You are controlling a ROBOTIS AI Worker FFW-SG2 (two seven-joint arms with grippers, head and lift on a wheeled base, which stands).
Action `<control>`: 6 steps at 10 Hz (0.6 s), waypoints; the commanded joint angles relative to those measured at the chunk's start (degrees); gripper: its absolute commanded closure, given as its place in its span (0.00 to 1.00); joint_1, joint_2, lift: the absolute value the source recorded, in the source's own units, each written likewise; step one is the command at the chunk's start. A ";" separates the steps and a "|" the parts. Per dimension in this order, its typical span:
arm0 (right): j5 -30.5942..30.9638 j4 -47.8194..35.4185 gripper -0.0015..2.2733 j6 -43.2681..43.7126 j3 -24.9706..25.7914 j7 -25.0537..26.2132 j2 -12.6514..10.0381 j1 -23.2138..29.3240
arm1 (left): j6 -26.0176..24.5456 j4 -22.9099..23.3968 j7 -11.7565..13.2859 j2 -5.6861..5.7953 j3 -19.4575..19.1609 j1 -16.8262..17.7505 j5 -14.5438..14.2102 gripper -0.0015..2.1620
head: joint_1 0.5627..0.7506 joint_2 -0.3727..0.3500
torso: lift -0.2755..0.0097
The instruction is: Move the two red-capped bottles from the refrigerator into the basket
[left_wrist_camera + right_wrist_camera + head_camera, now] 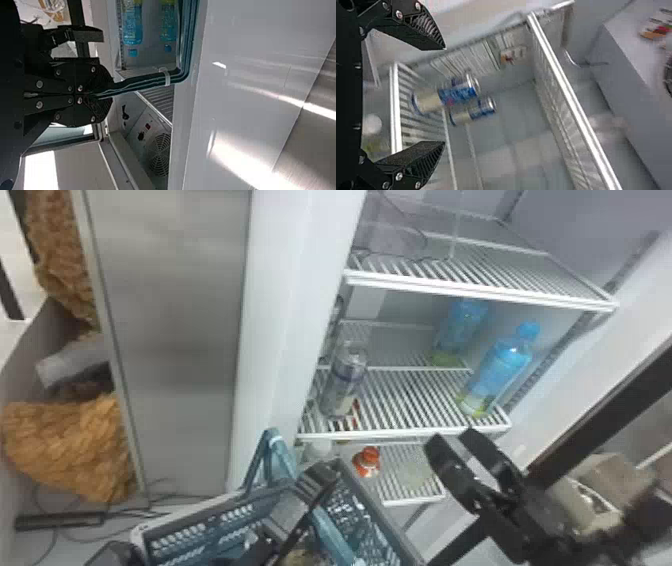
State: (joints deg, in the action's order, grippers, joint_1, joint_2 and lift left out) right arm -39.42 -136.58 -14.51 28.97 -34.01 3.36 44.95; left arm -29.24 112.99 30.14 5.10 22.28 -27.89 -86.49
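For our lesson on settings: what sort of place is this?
Probably a workroom or lab set up for robot trials: an open refrigerator with blue bottles on a wire shelf, and a black power strip nearby.

Low in the head view, near the middle, is the left pincer (320,480), its fingers closed together. The right pincer (452,438) angles up and leftward from the lower right, fingers spread apart.

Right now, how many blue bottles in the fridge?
2. Front blue bottle: right side of the shelf, near its front edge. Rear blue bottle: farther back, slightly left. Others may be hidden.
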 commanded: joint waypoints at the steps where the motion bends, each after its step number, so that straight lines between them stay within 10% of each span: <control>1: -1.25 5.73 0.08 12.96 0.05 -0.18 -0.37 2.72 | -0.14 0.00 0.01 0.00 0.00 -0.09 0.00 0.56 | 0.70 0.03 | 0.97; 6: -0.11 5.45 0.08 17.04 4.40 -0.35 -2.39 13.26 | -0.14 0.00 -0.08 0.00 -0.11 -0.80 0.00 0.56 | 0.70 0.03 | 0.97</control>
State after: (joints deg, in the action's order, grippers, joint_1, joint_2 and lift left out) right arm -39.78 -130.89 2.46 32.79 -34.37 1.24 57.41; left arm -29.39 112.99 30.06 5.10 22.17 -28.62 -86.54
